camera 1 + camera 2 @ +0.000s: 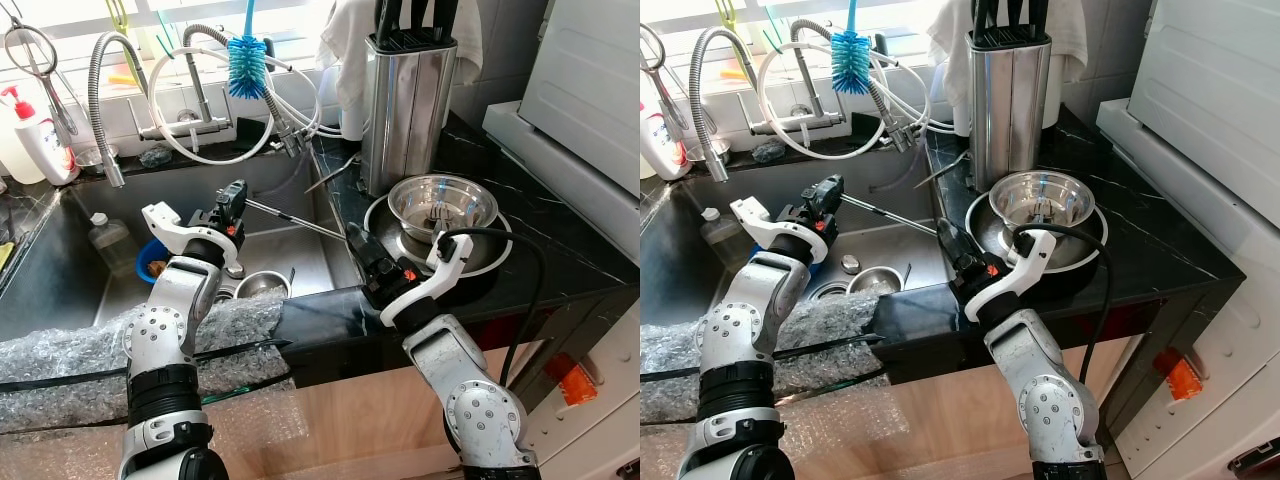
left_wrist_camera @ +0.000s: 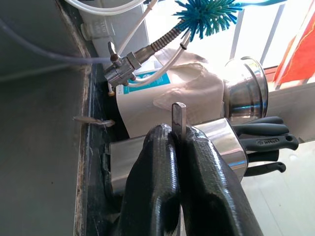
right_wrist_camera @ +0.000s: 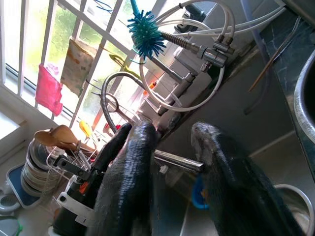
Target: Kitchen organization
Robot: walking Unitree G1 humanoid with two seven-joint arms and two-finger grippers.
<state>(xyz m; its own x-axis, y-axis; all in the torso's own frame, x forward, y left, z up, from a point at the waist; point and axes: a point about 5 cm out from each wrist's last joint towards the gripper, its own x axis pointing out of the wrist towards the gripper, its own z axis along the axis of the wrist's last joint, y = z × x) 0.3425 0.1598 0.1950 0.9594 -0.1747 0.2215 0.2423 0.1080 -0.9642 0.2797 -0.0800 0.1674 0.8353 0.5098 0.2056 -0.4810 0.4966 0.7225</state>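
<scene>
A long thin metal utensil handle (image 1: 295, 220) spans the air above the sink (image 1: 290, 255), running from one gripper to the other. My left gripper (image 1: 234, 197) is over the sink and shut on one end of it; the flat metal tip (image 2: 178, 115) sticks out between the pressed fingers. At the counter's corner, my right gripper (image 1: 353, 238) is open, its fingers (image 3: 133, 162) standing on either side of the handle's other end (image 3: 184, 162) with a gap showing.
A steel bowl (image 1: 442, 205) sits in a dark pan (image 1: 400, 250) on the black counter, before a steel knife block (image 1: 407, 110). In the sink are a small steel bowl (image 1: 262, 287) and a blue cup (image 1: 152, 260). Bubble wrap (image 1: 80, 360) covers the sink's front edge. Faucet hoses and a blue brush (image 1: 245, 60) hang behind.
</scene>
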